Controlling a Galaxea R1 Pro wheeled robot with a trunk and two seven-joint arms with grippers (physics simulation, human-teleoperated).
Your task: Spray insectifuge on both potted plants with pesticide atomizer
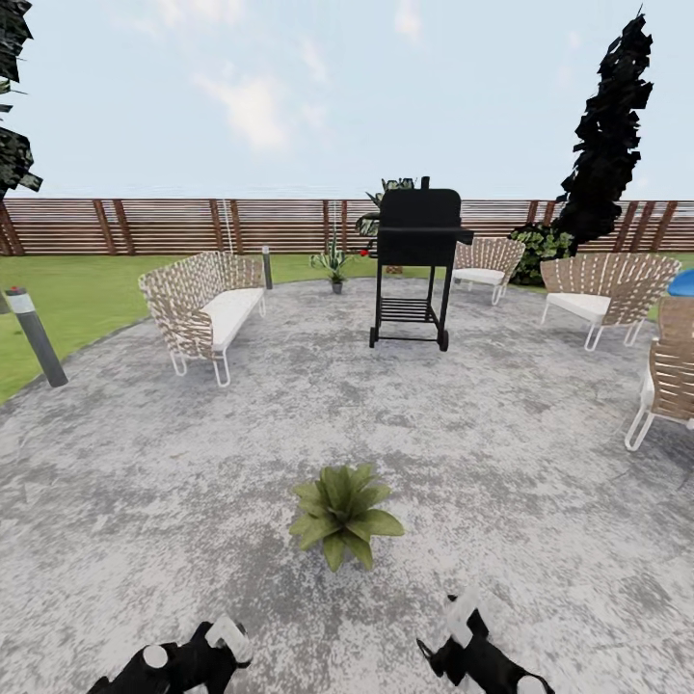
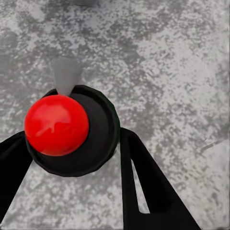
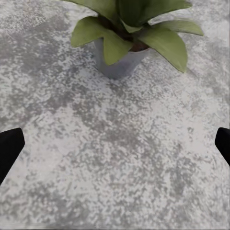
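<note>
The pesticide atomizer [image 2: 93,139], a dark round bottle with a shiny red top, sits between the black fingers of my left gripper [image 2: 72,158], which is shut on it above the grey stone patio. A potted plant [image 1: 342,513] with a rosette of pointed green leaves stands on the patio just ahead of both arms. The same potted plant [image 3: 129,28], in its little grey pot, lies a short way beyond my right gripper [image 3: 115,143]. That gripper is open and holds nothing. Low in the head view are my left gripper [image 1: 226,641] and right gripper [image 1: 461,622]. No whitish specks show on the leaves.
A black grill [image 1: 417,262] stands mid-patio farther ahead. A wicker sofa [image 1: 202,308] is at the left and wicker chairs [image 1: 602,289] at the right. A spiky plant in a small pot [image 1: 334,265] sits near the far patio edge. A grey post [image 1: 36,337] stands on the grass at left.
</note>
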